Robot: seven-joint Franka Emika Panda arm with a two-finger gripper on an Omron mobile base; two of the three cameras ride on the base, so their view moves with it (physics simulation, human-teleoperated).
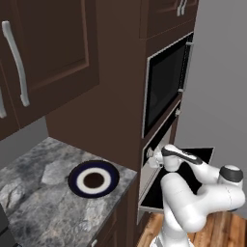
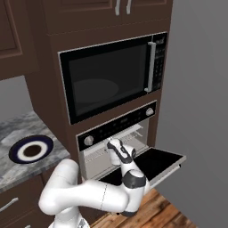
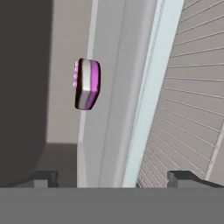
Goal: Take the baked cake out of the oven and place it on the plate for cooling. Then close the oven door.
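Left base view, counter [image 1: 34, 198]: grey marbled stone at the lower left, under dark brown cabinets
Plate [image 1: 73, 179]: lies flat on the counter near its right edge, navy rim, white ring, brown centre, nothing on it
Microwave [image 1: 164, 87]: black glass front set in the tall brown unit, above the oven
Oven [image 2: 120, 127]: silver-grey, directly under the microwave, with a round knob at each end of its dark panel; its pale cavity stands open and rack lines show inside
Gripper [image 1: 152, 159]: at the mouth of the oven cavity, just under the control panel, pointing inward; in the right base view the gripper [image 2: 110, 143] sits at the upper front of the opening
Gripper state: fingers spread wide, one tip at each bottom corner of the hand view, nothing between them
Baked cake [image 3: 87, 84]: small slice seen in the hand view, banded magenta, pale and dark, ahead of the gripper [image 3: 113, 179] and left of centre, well apart from both tips
Ribbed grey surface [image 3: 192, 109]: takes up the right side of the hand view
Oven door [image 1: 205, 155]: dropped down and open, dark glass facing up, stretching out to the right beneath the arm
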